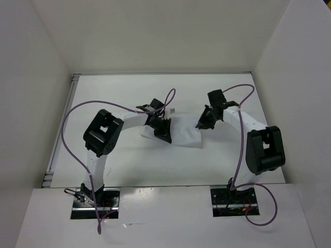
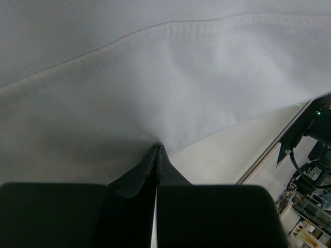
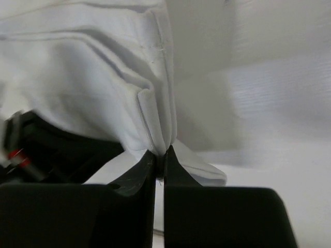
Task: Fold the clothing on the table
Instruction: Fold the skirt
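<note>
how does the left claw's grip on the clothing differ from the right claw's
The left claw pinches a smooth, flat stretch of the clothing; the right claw pinches a bunched, pleated edge. The left claw sits near the middle of the clothing, the right claw at its right end. Both are shut on it.

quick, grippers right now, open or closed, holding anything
left gripper: closed, pinching the clothing
right gripper: closed, pinching a fold of the clothing
</note>
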You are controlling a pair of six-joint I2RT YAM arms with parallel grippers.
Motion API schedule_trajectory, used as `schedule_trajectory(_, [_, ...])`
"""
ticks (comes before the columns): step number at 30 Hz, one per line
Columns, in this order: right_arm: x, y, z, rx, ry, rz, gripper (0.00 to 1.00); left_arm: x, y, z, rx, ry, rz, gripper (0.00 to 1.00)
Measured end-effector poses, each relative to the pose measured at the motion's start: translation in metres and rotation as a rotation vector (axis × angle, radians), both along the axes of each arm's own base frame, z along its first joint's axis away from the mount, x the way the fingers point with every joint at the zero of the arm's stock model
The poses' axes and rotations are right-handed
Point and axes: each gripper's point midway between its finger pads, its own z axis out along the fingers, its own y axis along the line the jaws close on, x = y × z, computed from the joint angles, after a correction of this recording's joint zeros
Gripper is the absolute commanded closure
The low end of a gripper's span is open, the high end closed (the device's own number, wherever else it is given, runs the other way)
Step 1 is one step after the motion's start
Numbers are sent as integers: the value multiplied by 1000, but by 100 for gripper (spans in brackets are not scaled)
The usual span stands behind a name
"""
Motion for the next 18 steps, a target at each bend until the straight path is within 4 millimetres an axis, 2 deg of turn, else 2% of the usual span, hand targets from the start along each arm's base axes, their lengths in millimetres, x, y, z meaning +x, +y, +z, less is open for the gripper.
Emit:
schedule_trajectory(4, [-3, 16, 43, 111, -85, 42, 100, -1, -6, -1, -15, 5, -12, 100])
schedule_trajectory(7, [-7, 31, 74, 214, -140, 77, 100, -4, -23, 1, -31, 0, -49, 100])
schedule_trajectory(9, [-10, 41, 87, 279, -152, 96, 100, -8, -40, 1, -44, -7, -86, 100])
schedule_trajectory(12, [-11, 49, 96, 339, -156, 111, 100, -15, -57, 4, -58, -18, -127, 100])
schedule_trajectory(14, [-11, 50, 96, 353, -149, 115, 100, -20, -59, 4, -53, -15, -138, 97])
schedule_trajectory(16, [-11, 50, 95, 360, -142, 116, 100, -16, -52, 6, -39, -12, -119, 95])
schedule_trajectory(18, [-10, 49, 94, 363, -136, 111, 100, -2, -38, 14, -24, -24, -73, 92])
